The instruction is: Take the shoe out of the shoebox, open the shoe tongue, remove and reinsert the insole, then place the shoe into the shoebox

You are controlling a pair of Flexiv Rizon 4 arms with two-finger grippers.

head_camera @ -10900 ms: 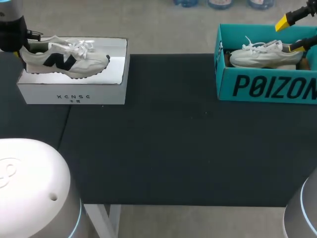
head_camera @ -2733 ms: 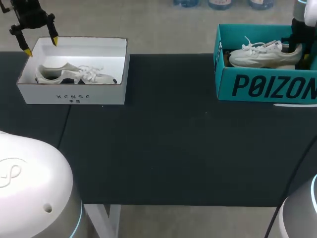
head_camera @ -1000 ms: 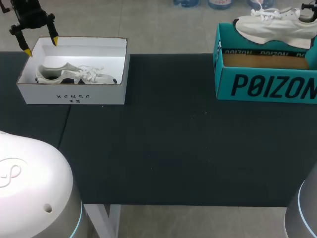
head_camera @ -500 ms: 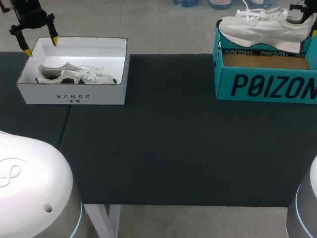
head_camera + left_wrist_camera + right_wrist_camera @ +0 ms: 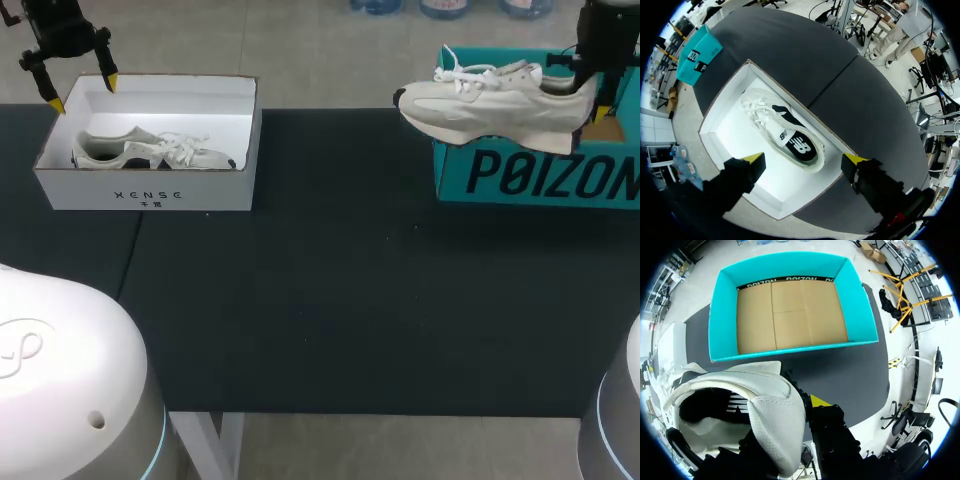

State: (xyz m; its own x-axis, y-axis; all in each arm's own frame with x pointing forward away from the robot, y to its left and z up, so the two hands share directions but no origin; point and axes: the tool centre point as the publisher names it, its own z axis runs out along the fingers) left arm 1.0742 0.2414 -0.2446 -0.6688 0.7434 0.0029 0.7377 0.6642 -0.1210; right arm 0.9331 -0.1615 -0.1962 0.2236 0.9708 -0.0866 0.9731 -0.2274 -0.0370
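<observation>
White shoe (image 5: 490, 105): off the tabletop (image 5: 350, 280), aloft before the teal box (image 5: 540, 178), toe toward the white box (image 5: 150, 192).
Right fingers (image 5: 818, 401): clamped on the shoe's heel, one apparently inside the collar.
Left fingers (image 5: 755, 160): apart, holding nothing, above the white box's far corner; second shoe (image 5: 150, 152) sits upright inside it.

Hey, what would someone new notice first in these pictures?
A white shoe hangs in the air just clear of the empty teal box, gripped at the heel by the right gripper. Across from it, a second shoe lies in a white box under the open left gripper.
</observation>
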